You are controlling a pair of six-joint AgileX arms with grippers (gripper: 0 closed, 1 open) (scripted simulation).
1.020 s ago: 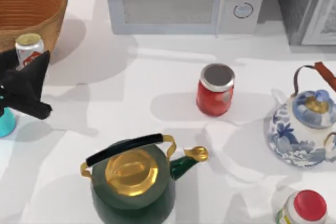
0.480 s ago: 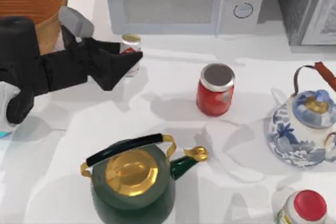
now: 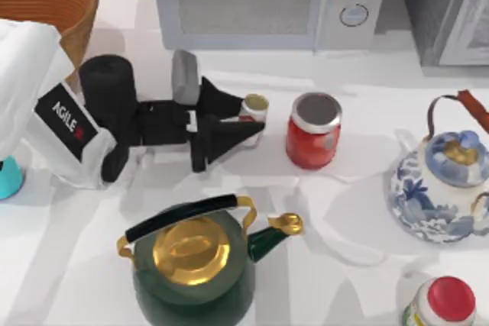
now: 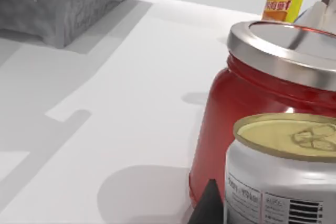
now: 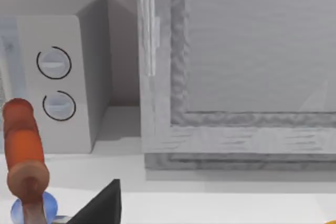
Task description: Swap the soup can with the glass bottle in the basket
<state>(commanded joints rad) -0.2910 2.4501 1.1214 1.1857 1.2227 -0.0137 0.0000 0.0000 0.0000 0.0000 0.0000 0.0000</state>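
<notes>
The soup can point(image 3: 256, 103), silver with a gold top, stands upright in mid-table, held by my left gripper point(image 3: 250, 118), which is shut on it. Just to its right is the glass bottle point(image 3: 313, 131), red and jar-shaped with a silver lid. In the left wrist view the soup can point(image 4: 283, 177) is close up, with the glass bottle point(image 4: 247, 124) right behind it, almost touching. The woven basket point(image 3: 72, 1) is at the rear left, behind my left arm. A dark part of my right gripper point(image 5: 105, 205) shows near an orange kettle handle point(image 5: 23, 145).
A green-and-gold kettle point(image 3: 195, 261) stands at the front centre and a blue-and-white kettle point(image 3: 443, 181) at the right. A microwave point(image 3: 267, 1) lines the back. A red-capped bottle point(image 3: 447, 303) is at the front right, a teal object point(image 3: 9, 177) at the left edge.
My left arm has swung from beside the basket to the right across the table, carrying the soup can until it came next to the glass bottle.
</notes>
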